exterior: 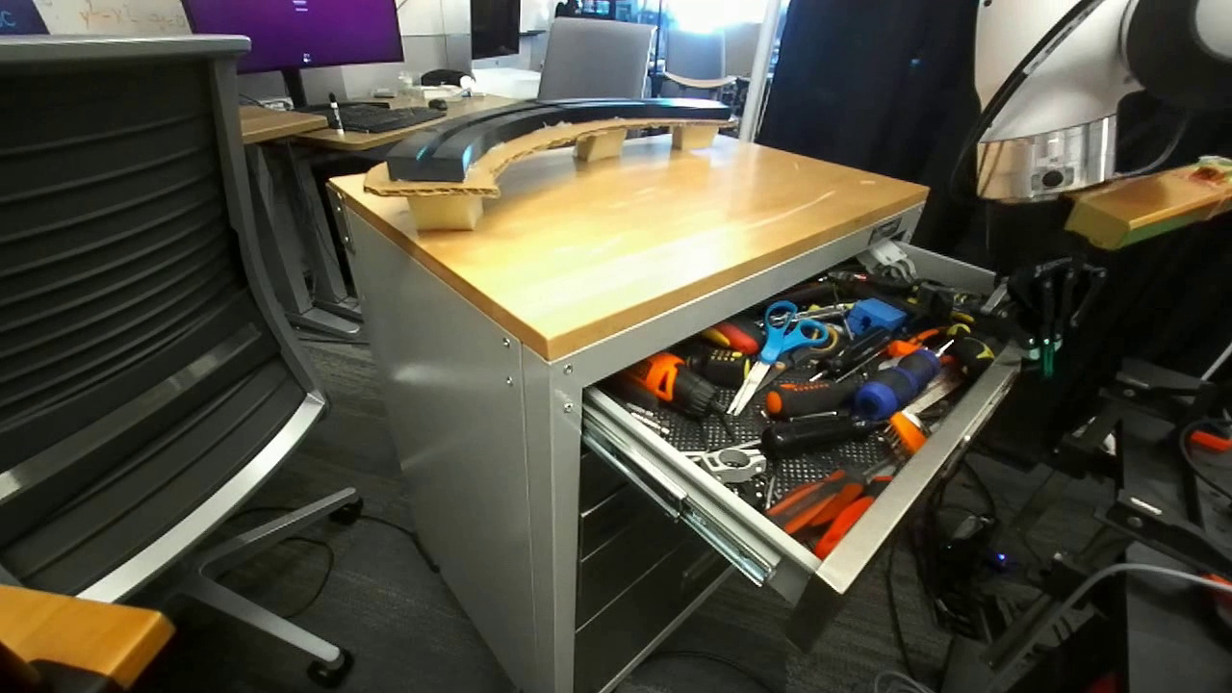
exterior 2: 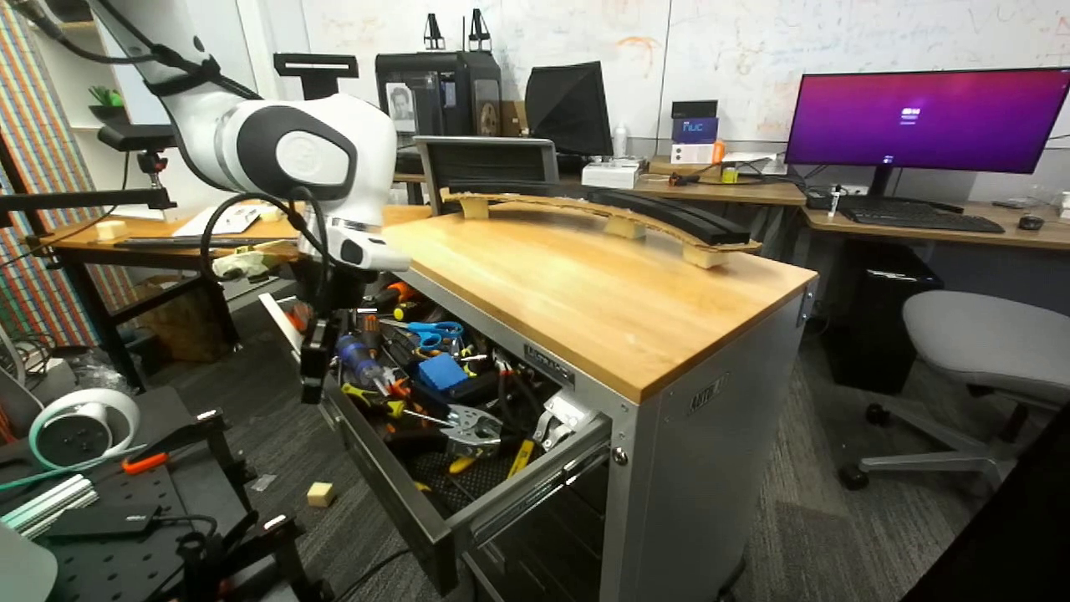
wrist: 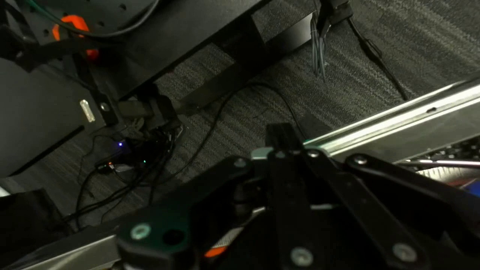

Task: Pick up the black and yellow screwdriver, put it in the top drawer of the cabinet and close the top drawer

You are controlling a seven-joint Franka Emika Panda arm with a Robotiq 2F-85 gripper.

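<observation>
The grey cabinet (exterior: 452, 404) with a wooden top shows in both exterior views (exterior 2: 685, 493). Its top drawer (exterior: 910, 496) is pulled out and full of tools; its front also shows in an exterior view (exterior 2: 380, 477) and the wrist view (wrist: 412, 123). Black-and-yellow handles lie in it, at the far front (exterior: 977, 348) and near the cabinet (exterior: 717, 366); I cannot tell which is the screwdriver. My gripper (exterior: 1047, 351) points down beside the drawer's front edge, at its outer side (exterior 2: 312, 389). In the wrist view its fingers (wrist: 283, 137) are together, with nothing seen between them.
Blue scissors (exterior: 784, 337), a blue-handled tool (exterior: 895, 385) and orange-handled pliers (exterior: 818, 500) fill the drawer. A curved black piece on cardboard (exterior: 577, 125) stands on the cabinet top. A black bench with cables (exterior 2: 125, 502) faces the drawer. A chair (exterior: 125, 289) stands beside the cabinet.
</observation>
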